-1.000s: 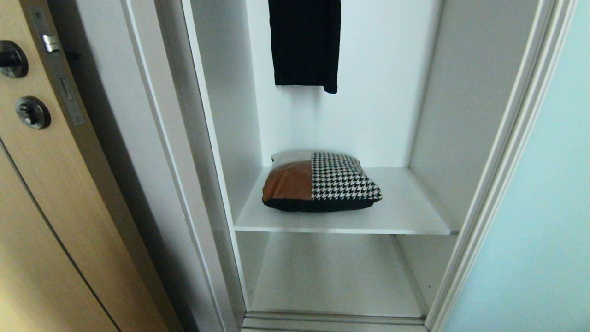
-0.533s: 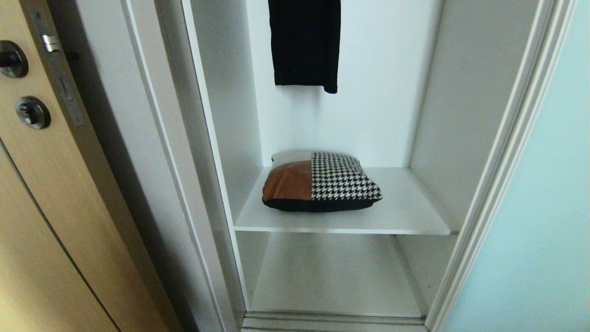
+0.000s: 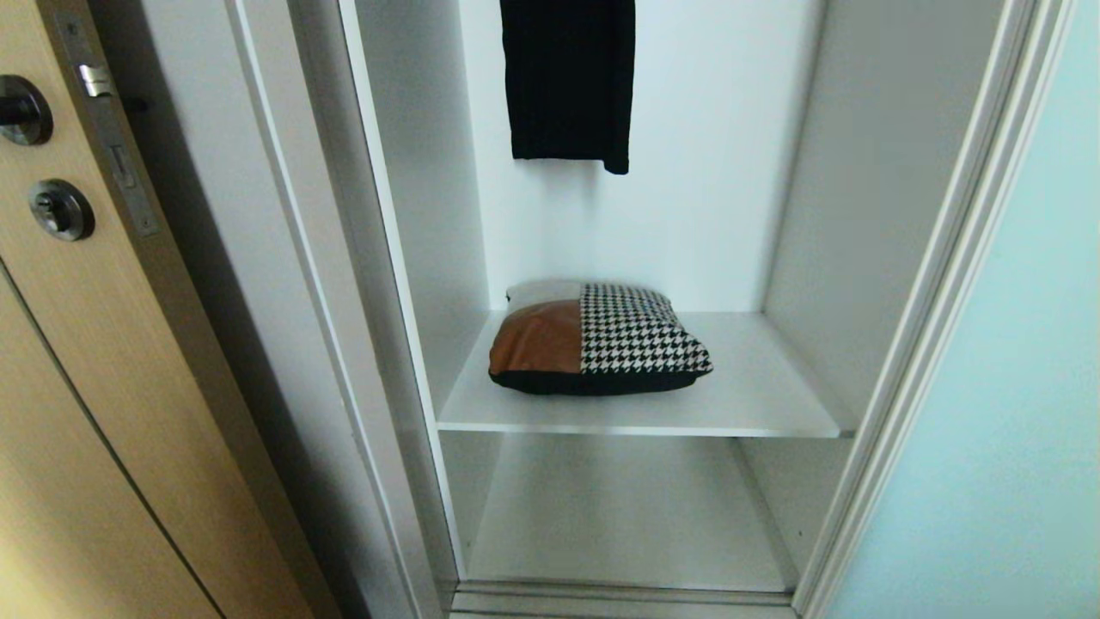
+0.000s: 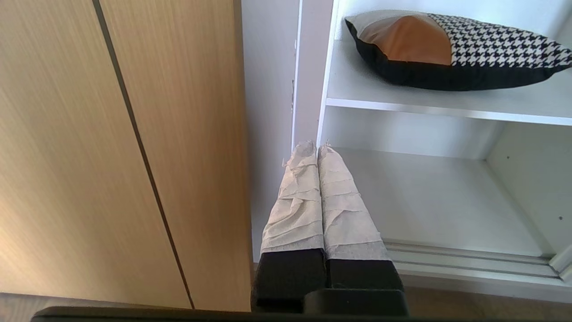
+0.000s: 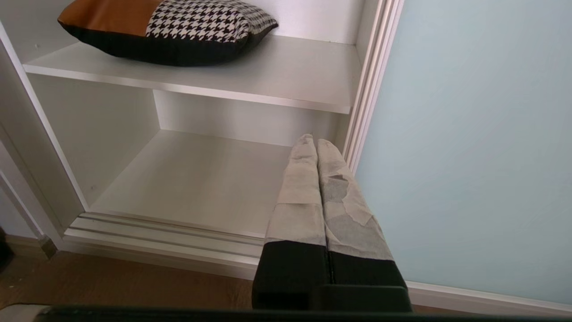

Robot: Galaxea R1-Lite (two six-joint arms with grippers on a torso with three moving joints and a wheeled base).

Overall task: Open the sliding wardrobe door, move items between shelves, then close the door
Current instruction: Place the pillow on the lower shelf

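Observation:
The sliding wardrobe door (image 3: 1005, 413), pale blue-green frosted glass in a silver-white frame, stands slid to the right, so the white compartment is open. The cushion (image 3: 597, 340), tan leather and houndstooth over a black back, lies on the upper shelf (image 3: 756, 387); it also shows in both wrist views (image 4: 447, 49) (image 5: 170, 27). The lower shelf (image 3: 619, 507) is bare. My left gripper (image 4: 317, 145) is shut and empty, low in front of the compartment's left side. My right gripper (image 5: 315, 141) is shut and empty, low by the door's frame (image 5: 371, 85). Neither arm shows in the head view.
A long black garment (image 3: 569, 82) hangs at the compartment's back, above the cushion. A light wood door (image 3: 77, 361) with a black handle stands to the left. The sliding track (image 5: 165, 228) runs along the wardrobe's foot above a brown floor.

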